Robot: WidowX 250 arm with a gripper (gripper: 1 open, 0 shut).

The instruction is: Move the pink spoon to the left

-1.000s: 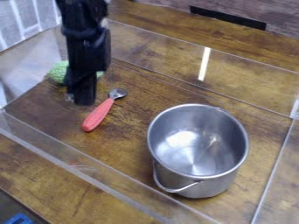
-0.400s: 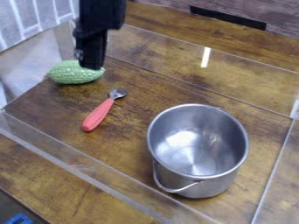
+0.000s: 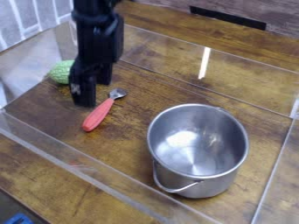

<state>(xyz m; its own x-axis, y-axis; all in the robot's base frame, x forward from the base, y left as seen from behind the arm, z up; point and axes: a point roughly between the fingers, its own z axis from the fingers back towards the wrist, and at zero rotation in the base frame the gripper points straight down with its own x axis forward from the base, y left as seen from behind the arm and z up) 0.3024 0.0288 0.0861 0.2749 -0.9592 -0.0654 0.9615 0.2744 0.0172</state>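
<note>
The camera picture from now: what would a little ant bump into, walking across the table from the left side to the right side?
Green bumpy vegetable, then the pink spoon, then the shiny steel pot. The dark end effector overlaps the first two from above, so I leave it out.

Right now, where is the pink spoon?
In the camera view, the pink spoon lies on the wooden table, left of the steel pot and just beside the robot's dark fingers.

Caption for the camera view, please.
Dark gripper hovering beside the pink spoon, steel pot to the right on the wooden table.
</note>
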